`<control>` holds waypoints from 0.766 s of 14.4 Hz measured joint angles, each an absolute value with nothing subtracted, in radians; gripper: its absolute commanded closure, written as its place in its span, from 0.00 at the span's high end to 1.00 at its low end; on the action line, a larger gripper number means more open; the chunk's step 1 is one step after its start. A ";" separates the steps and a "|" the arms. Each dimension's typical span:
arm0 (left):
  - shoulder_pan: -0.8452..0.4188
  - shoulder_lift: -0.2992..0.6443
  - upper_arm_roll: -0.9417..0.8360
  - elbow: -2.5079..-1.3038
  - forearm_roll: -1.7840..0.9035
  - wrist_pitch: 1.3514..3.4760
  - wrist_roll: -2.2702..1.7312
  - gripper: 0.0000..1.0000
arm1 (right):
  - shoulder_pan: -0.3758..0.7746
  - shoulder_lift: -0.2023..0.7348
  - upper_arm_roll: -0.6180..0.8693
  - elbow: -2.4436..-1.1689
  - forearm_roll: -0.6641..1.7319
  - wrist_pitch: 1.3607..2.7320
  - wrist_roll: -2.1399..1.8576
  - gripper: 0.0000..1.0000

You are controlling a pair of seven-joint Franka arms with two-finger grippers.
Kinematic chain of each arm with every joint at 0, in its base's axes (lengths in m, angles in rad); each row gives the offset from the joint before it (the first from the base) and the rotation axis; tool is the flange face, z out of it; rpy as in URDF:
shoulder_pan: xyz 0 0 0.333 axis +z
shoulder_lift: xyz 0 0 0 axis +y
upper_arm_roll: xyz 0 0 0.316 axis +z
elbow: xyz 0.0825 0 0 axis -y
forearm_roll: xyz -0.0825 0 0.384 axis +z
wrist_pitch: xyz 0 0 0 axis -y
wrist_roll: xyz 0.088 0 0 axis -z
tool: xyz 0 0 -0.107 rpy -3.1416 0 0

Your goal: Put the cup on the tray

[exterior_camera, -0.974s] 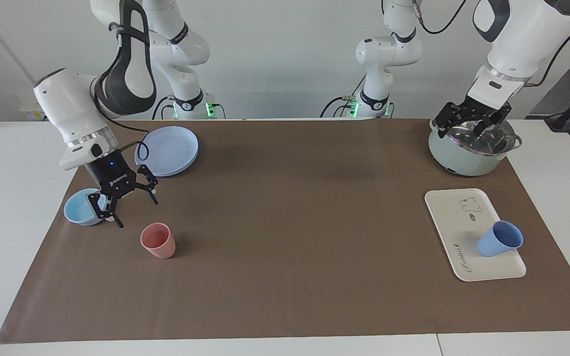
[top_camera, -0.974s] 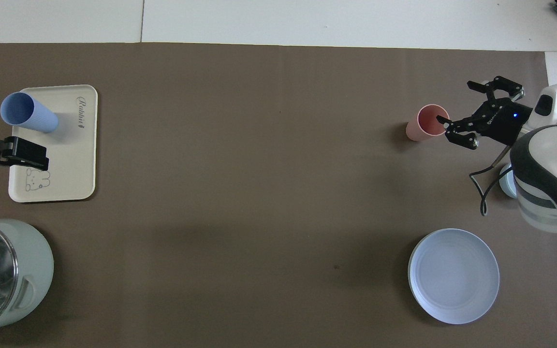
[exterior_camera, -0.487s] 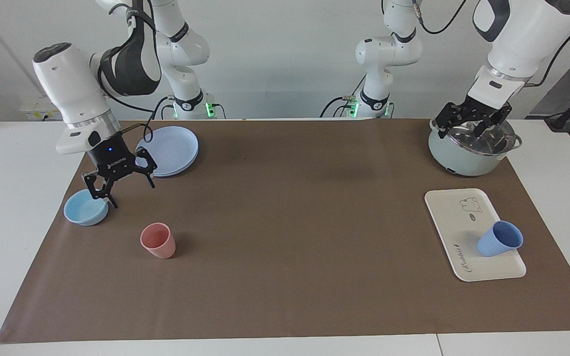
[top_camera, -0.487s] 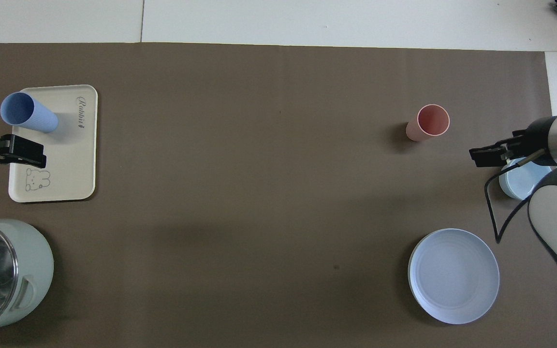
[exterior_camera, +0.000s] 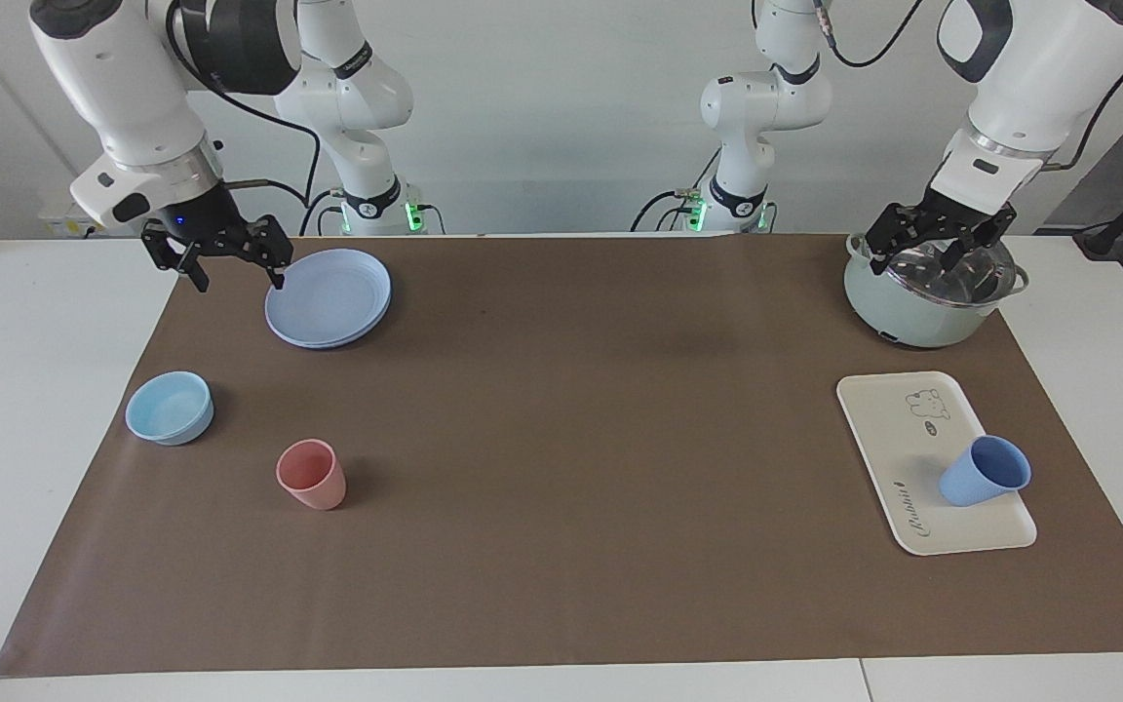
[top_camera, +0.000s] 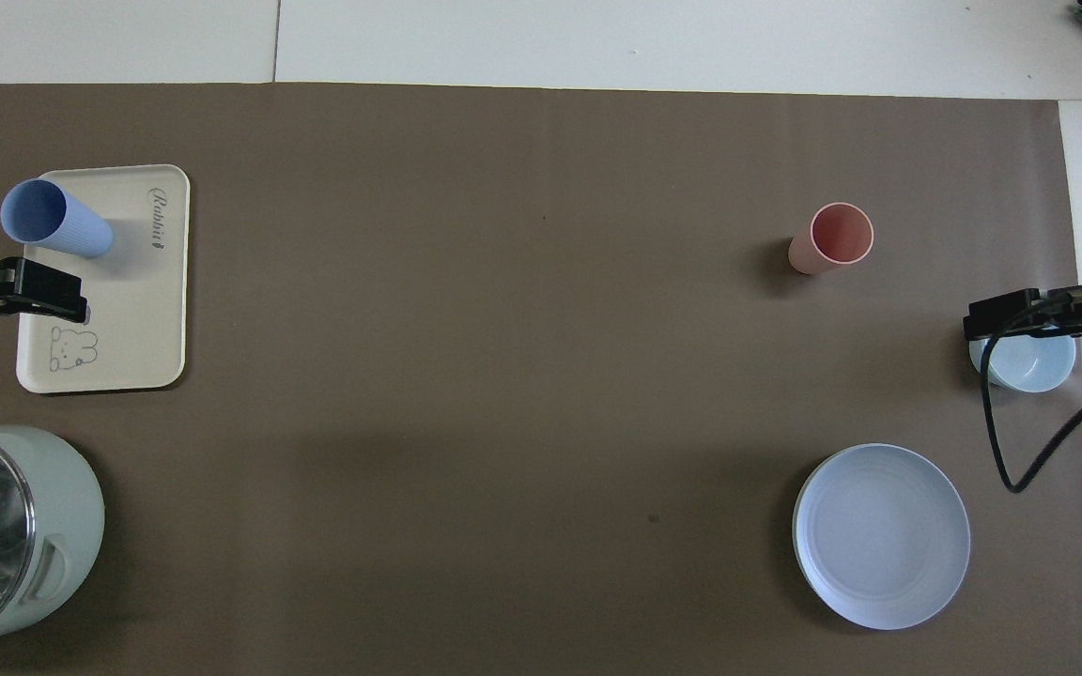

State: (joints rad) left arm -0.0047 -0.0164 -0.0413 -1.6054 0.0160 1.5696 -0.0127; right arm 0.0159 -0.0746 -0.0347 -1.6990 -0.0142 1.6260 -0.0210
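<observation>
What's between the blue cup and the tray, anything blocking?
Nothing visible: the cup already stands on the tray, at its edge. Left gripper hangs open over the tray; right gripper open by the plate.

You get bright, even overhead light; soft short shadows beside the pink cup [exterior_camera: 311,474]; glare on the pot's glass lid [exterior_camera: 942,268]; both views sharp.
</observation>
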 measured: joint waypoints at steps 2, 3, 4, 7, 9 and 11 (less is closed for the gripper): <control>-0.005 -0.016 -0.043 -1.605 0.016 1.570 -0.013 1.00 | 0.013 -0.070 -0.038 -1.637 -0.011 1.547 -0.016 1.00; -0.005 -0.016 -0.044 -1.605 0.016 1.570 -0.013 1.00 | 0.010 -0.065 -0.038 -1.620 -0.011 1.529 -0.016 1.00; -0.005 -0.016 -0.045 -1.605 0.016 1.570 -0.013 1.00 | 0.010 -0.061 -0.038 -1.616 -0.011 1.529 -0.016 1.00; -0.005 -0.016 -0.045 -1.605 0.016 1.570 -0.013 1.00 | 0.008 -0.049 -0.039 -1.616 -0.011 1.529 -0.016 1.00; -0.005 -0.016 -0.045 -1.605 0.016 1.570 -0.013 1.00 | 0.007 -0.046 -0.040 -1.616 -0.010 1.528 -0.016 1.00; -0.005 -0.016 -0.045 -1.605 0.016 1.570 -0.013 1.00 | 0.010 -0.046 -0.037 -1.616 -0.010 1.525 -0.016 1.00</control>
